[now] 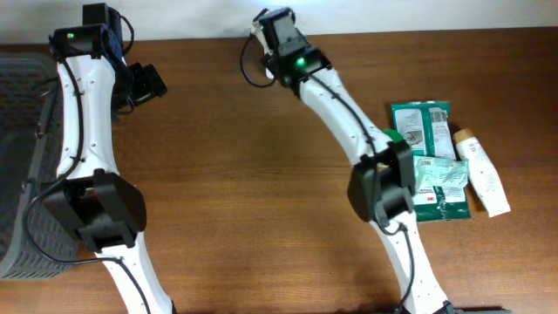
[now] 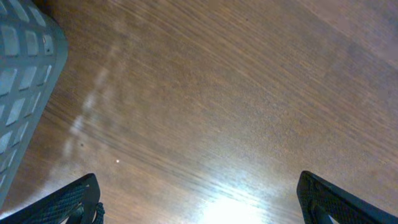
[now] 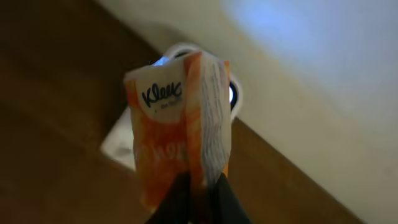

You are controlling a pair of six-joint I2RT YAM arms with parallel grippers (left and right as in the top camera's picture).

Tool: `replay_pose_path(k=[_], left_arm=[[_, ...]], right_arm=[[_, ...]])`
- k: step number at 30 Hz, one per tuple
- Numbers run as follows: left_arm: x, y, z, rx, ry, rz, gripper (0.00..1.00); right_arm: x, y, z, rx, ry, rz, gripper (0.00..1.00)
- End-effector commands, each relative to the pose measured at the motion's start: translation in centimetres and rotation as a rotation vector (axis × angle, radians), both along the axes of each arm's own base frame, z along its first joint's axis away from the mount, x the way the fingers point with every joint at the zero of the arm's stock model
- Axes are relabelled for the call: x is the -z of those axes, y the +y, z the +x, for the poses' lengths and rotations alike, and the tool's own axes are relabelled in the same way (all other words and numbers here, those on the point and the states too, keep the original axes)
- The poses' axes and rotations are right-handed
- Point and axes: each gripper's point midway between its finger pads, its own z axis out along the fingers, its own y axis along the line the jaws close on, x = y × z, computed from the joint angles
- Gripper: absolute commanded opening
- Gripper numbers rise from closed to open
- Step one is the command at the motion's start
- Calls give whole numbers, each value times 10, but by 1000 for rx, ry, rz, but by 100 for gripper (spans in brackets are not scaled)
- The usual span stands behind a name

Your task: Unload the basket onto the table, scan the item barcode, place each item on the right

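Note:
An orange and white Kleenex tissue pack (image 3: pixel 177 130) stands upright in my right gripper (image 3: pixel 200 193), which is shut on its lower edge. The printed white side panel faces right. Close behind the pack is a white device (image 3: pixel 116 142) with a round rim and a bluish lit window. In the overhead view my right gripper (image 1: pixel 261 19) is at the table's far edge and the pack is barely visible there. My left gripper (image 2: pixel 198 186) hangs open over bare wood with nothing between its fingers; in the overhead view the left gripper (image 1: pixel 148 83) is at the far left.
A grey slatted basket (image 1: pixel 26 157) stands at the left edge, also seen as the basket (image 2: pixel 22 74) beside my left gripper. At the right lie two green packets (image 1: pixel 421 126) (image 1: pixel 440 187) and a white tube (image 1: pixel 481 174).

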Motion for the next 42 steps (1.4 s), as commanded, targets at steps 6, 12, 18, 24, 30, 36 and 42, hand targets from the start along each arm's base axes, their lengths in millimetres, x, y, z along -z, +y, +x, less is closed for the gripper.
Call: replay_pose_path(k=[6,12,18,24,30,36,42], left_arm=[[1,1,1,-4,0,-2,99],[1,1,0,-4,0,-2,99],[1,1,1,-4,0,-2,99],[1,1,0,-4,0,-2,99],[1,1,0,-4,0,-2,99],[1,1,1,-4,0,-2,99],[1,1,1,-4,0,-2,99]], right_arm=[[-123,-75,-165,250,439,400,4],[-67,-108,-225,388,762,237,4],[31,-190,-279,698,1091,52,4],[36,-238,-282,812,1101,40,69],[-87,-213,-247,622,722,293,70],[-262,-217,-360,451,198,501,98],[-305,-250,-426,500,-54,492,98]])
